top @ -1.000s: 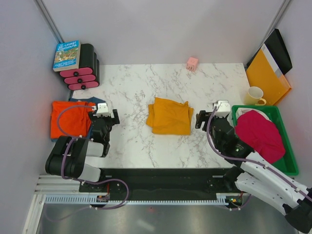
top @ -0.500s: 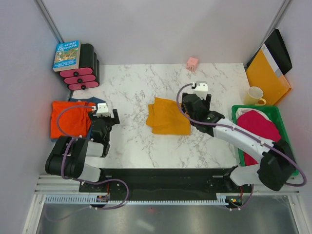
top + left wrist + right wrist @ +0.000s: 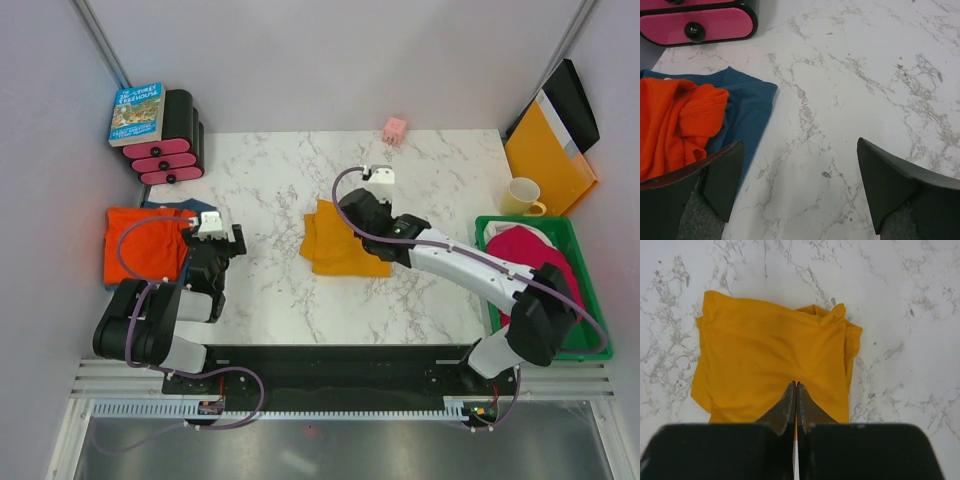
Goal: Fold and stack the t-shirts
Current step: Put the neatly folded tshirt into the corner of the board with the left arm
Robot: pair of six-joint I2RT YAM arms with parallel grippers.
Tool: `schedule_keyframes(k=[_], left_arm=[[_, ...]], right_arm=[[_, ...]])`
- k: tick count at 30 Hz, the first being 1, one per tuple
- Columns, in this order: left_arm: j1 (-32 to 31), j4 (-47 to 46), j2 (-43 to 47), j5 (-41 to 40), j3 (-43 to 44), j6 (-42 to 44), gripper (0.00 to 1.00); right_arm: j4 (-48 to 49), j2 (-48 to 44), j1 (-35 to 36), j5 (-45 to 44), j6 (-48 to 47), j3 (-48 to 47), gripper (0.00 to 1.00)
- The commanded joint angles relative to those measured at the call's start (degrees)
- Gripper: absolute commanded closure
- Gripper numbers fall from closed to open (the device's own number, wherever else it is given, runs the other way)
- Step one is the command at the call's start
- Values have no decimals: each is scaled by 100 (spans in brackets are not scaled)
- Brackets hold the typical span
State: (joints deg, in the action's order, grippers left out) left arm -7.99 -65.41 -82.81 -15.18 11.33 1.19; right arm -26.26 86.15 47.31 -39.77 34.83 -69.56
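Note:
A folded mustard-yellow t-shirt (image 3: 335,248) (image 3: 770,355) lies mid-table. My right gripper (image 3: 352,214) (image 3: 796,385) is over its far part, jaws pressed together with no cloth seen between them. At the left edge a red-orange t-shirt (image 3: 140,245) (image 3: 670,120) lies on a dusty blue t-shirt (image 3: 196,207) (image 3: 747,100). My left gripper (image 3: 216,246) (image 3: 800,185) stands open over bare marble just right of that pile, one finger (image 3: 722,175) at the blue hem. A magenta-pink t-shirt (image 3: 535,272) is heaped in the green bin (image 3: 592,310).
Pink-and-black drawers (image 3: 170,140) (image 3: 695,27) carry a book (image 3: 137,112) at the back left. A small pink block (image 3: 394,130) sits at the far edge. A yellow mug (image 3: 523,197) and an orange folder (image 3: 545,160) stand at the back right.
My right arm swung left from beside the green bin to over the mustard shirt, and its jaws went from open to shut. The left arm has not moved.

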Motion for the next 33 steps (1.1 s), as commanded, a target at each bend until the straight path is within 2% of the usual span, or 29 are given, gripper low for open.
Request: schedule_keyframes(k=[1, 2, 3, 4, 5, 6, 7, 8, 9, 10, 11, 14, 16, 19, 20, 23, 27, 33], left_arm=[[95, -385, 219, 1239, -104, 319, 0], [87, -350, 421, 1332, -88, 390, 0], [87, 894, 719, 1490, 95, 599, 0], [26, 1655, 1105, 1805, 393, 767, 0], [-62, 2629, 1100, 1669, 1257, 908, 0], [-89, 4065, 1030, 1250, 1727, 883, 0], [-89, 4784, 803, 1080, 2150, 813, 0], [-80, 5514, 731, 1052, 3006, 769, 0], [-80, 6130, 652, 1304, 3363, 777, 0], [-80, 7146, 634, 1490, 3636, 838, 0], [-80, 7513, 704, 1735, 4022, 865, 0], [-98, 8611, 801, 1808, 4525, 804, 0], [-106, 9436, 696, 1598, 4807, 795, 0], [-106, 10237, 362, 1149, 5264, 795, 0], [-106, 10476, 57, 1314, 5343, 1047, 0], [-106, 11118, -411, 1438, 5520, 901, 0], [-115, 10874, 52, 2052, 5160, 892, 0], [-115, 10716, 458, 2317, 5098, 979, 0]], right_arm=[[-81, 612, 15, 136, 86, -277, 100], [-72, 857, 15, 101, 51, -356, 100], [-72, 973, 15, 92, 24, -513, 100], [-55, 1070, 24, 66, 7, -602, 100], [-20, 1245, 15, 74, -81, -664, 100], [85, 1342, 6, 75, -125, -786, 100], [86, 1439, -2, 57, -134, -865, 100], [77, 1640, -63, 66, -126, -927, 100], [86, 1738, -107, 214, -117, -1041, 100], [86, 1895, -212, 259, -91, -1103, 100], [95, 1940, -239, 250, -56, -1130, 100], [358, 2099, -406, 399, -99, -1191, 100], [394, 2221, -512, 391, -160, -1288, 100], [438, 2388, -722, 426, -275, -1455, 100], [438, 2406, -784, 435, -292, -1516, 100], [473, 2529, -986, 540, -468, -1648, 100], [464, 2740, -1206, 655, -705, -1807, 100], [473, 2943, -1453, 559, -872, -1842, 100]])
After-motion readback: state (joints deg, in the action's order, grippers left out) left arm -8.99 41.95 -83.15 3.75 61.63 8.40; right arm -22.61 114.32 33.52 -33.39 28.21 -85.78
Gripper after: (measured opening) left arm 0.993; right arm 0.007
